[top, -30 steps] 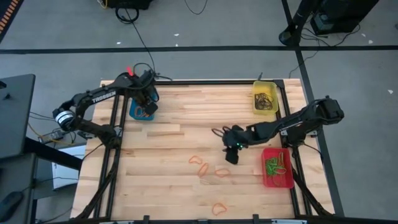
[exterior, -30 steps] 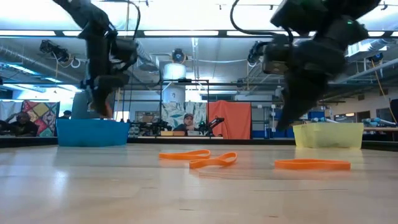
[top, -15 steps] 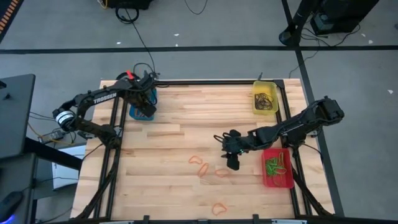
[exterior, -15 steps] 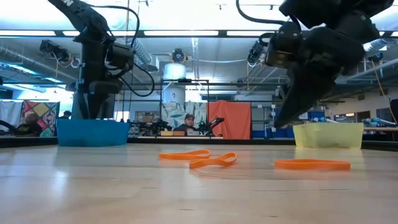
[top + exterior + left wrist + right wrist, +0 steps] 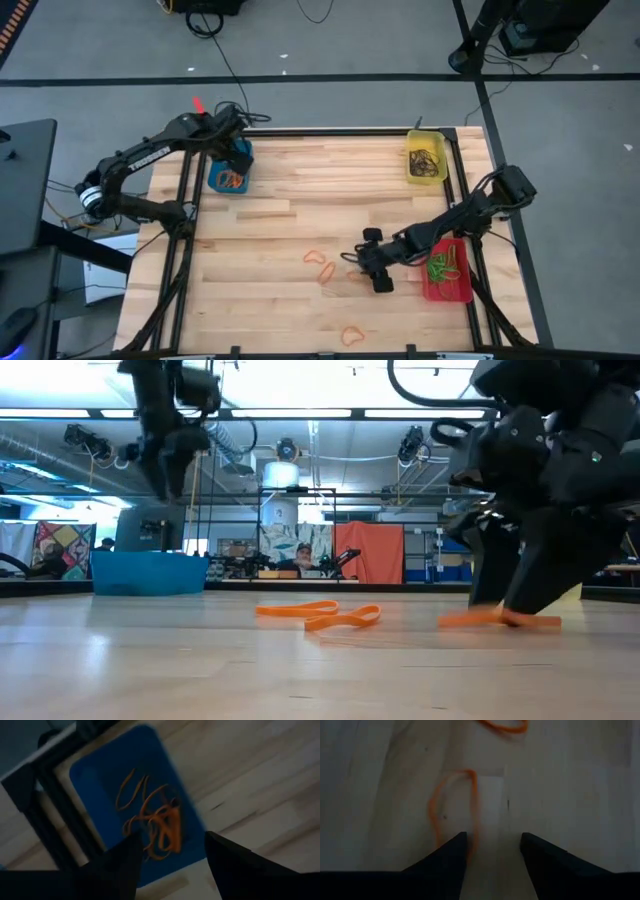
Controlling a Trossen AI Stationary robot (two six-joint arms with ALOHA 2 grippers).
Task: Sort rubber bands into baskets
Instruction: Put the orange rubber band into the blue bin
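high view: the wooden table [image 5: 280,230] holds three baskets. the blue basket [image 5: 228,178] sits at about ten o'clock from the table's middle, with orange rubber bands inside. the yellow basket [image 5: 427,158] is at two o'clock, holding dark bands. the red basket [image 5: 446,270] is at four o'clock, holding green bands. loose orange rubber bands [image 5: 322,264] lie near six o'clock, and one more [image 5: 352,335] lies close to the front edge. the left gripper [image 5: 234,150] hangs over the far rim of the blue basket. the right gripper [image 5: 372,268] reaches low toward the loose bands, just beside the red basket.

low view: the blue basket [image 5: 148,572] stands at nine o'clock, with the left gripper [image 5: 172,455] raised above it. orange bands [image 5: 318,614] lie flat mid-table. the right gripper [image 5: 520,585] comes down to the tabletop on another orange band [image 5: 470,620].

left wrist view: both dark fingers [image 5: 125,862] stand apart, released, nothing between them; beyond them is the blue basket [image 5: 100,780] with its tangle of orange bands [image 5: 159,822].

right wrist view: the fingers [image 5: 447,857] are spread wide and empty above the wood; an orange band [image 5: 454,802] lies at twelve o'clock of one fingertip, running down to it, another [image 5: 502,726] farther off.
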